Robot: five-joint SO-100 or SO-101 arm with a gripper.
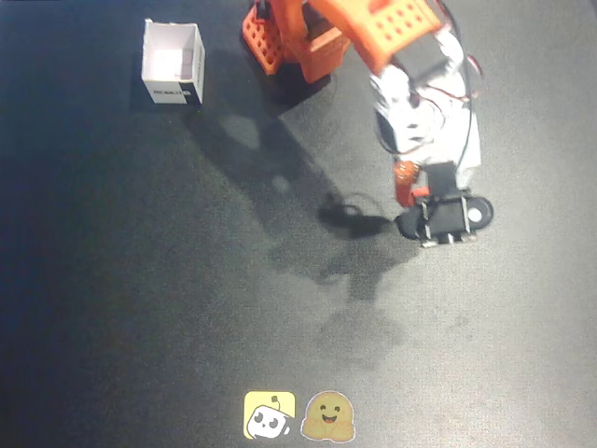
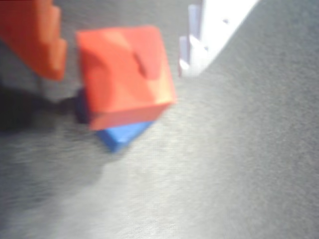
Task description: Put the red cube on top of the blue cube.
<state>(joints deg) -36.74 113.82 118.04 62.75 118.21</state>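
Note:
In the wrist view the red cube (image 2: 124,74) rests on top of the blue cube (image 2: 118,137), turned a little so a blue corner sticks out below it. My gripper (image 2: 121,67) is open around the red cube: the orange finger (image 2: 35,40) is at its left and the white finger (image 2: 207,30) at its right, each with a thin gap to the cube. The picture is blurred. In the overhead view the gripper (image 1: 408,187) points down at right of centre, and the blue cube and all but a bit of the red cube are hidden beneath it and the wrist camera mount.
An open white box (image 1: 173,62) stands at the back left of the dark mat (image 1: 140,280). The orange arm base (image 1: 289,42) is at the top centre. Two small stickers (image 1: 297,415) lie at the front edge.

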